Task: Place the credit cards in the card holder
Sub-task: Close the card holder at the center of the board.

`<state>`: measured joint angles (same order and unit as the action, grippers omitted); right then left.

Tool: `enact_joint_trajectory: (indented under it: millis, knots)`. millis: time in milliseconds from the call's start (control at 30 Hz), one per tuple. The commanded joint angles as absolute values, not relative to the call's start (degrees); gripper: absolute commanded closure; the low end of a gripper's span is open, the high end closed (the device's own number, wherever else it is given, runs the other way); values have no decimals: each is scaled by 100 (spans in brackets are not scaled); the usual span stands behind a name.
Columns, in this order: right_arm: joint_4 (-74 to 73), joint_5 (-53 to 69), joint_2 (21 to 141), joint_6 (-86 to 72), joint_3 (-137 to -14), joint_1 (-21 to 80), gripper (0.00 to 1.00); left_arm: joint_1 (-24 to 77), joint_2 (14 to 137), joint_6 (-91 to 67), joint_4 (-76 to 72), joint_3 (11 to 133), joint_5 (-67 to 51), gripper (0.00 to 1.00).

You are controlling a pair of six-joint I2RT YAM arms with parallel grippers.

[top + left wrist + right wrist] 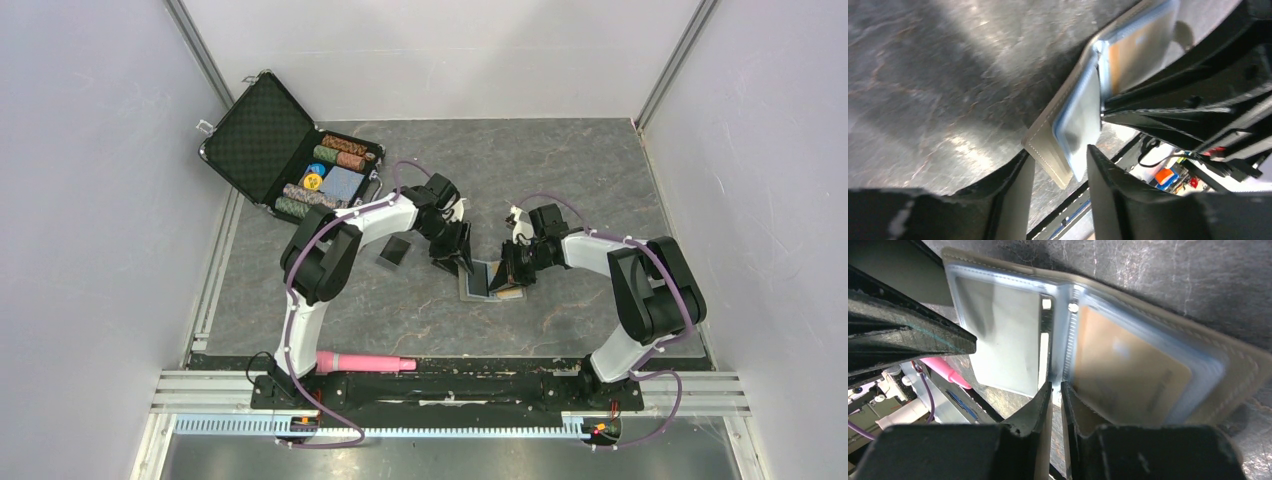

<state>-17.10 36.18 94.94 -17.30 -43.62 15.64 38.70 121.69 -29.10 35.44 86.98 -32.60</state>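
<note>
The card holder (pixel 478 282) lies open on the dark table, taupe outside and light blue inside. An orange-gold credit card (pixel 1128 370) sits in its right half and also shows in the top view (pixel 510 293). My left gripper (pixel 1059 151) is open, with a corner of the holder's left flap (pixel 1048 145) between its jaws. My right gripper (pixel 1056 385) is shut, its tips at the near end of the holder's spine (pixel 1058 325). The glossy black card (pixel 395 252) lies flat on the table left of both grippers. No second orange-gold card is in view.
An open black case of poker chips (pixel 290 160) stands at the back left. A pink marker (pixel 365 361) lies on the front rail by the left arm's base. Grey walls close in both sides.
</note>
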Motion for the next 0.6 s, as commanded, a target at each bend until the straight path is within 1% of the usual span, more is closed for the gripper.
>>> enact_joint_trajectory:
  millis: [0,167,267,333,367,433,567]
  knots:
    - [-1600,3443,9539,-1701,-4244,1574,86,3948,11957,-3351,2842,8702,-4155,55]
    - [-1509,3604,9509,-1823,-4304,1573,86,3953,12017,-3553,2524,8699,-4408,69]
    - [-1489,3680,9450,-1889,-4406,1577,85,3955,12059,-3435,2732,8808,-4299,85]
    - [-1532,3660,9385,-1901,-4512,1570,84,3955,12118,-3135,3209,9018,-4126,95]
    - [-1589,3604,9347,-1889,-4586,1573,83,3955,12146,-2954,3394,9127,-4039,98]
    - [-1788,3421,9277,-1792,-4756,1569,82,3957,12162,-2614,3807,9320,-3865,98]
    - [-2191,3210,9179,-1518,-5104,1569,76,3955,12287,-1770,4924,9954,-3289,98]
